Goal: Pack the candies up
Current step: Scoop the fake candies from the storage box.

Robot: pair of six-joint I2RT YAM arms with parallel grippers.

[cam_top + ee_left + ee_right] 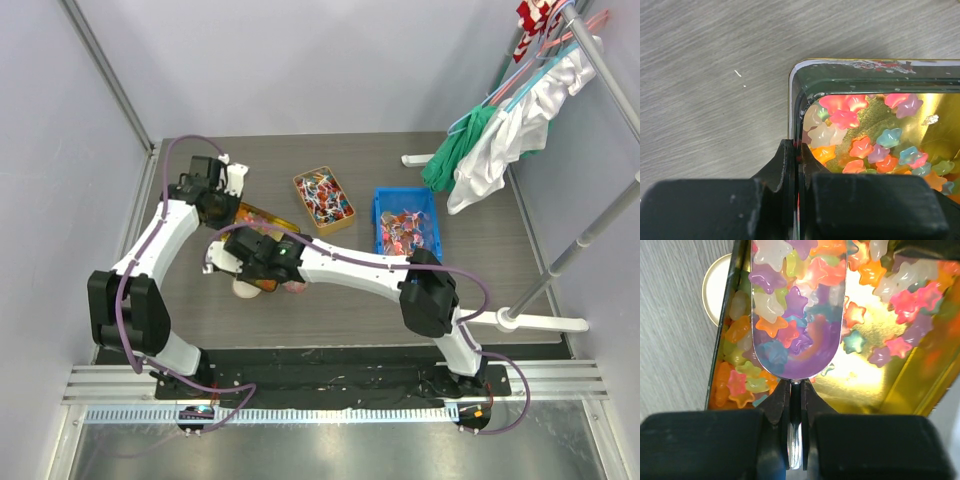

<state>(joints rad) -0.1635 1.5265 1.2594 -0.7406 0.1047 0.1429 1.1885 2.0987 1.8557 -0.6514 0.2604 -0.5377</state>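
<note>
A gold-lined tin (795, 85) holds several star-shaped gummy candies (840, 117) in pink, orange, white, blue and purple. My left gripper (799, 150) is shut on the tin's left wall; in the top view the left gripper (232, 203) is at the tin's (270, 219) far left end. My right gripper (796, 390) is shut on the handle of a metal scoop (805, 352). The scoop is full of star candies (785, 300) and hangs over the tin (867, 387). In the top view the right gripper (252, 262) is at the tin's near side.
A second open tin (323, 199) of red, blue and white wrapped candies stands mid-table. A blue bin (407, 222) with more wrapped candies is to its right. A round cream disc (714, 287) lies by the tin's near side. A clothes rack (560, 90) is at the far right.
</note>
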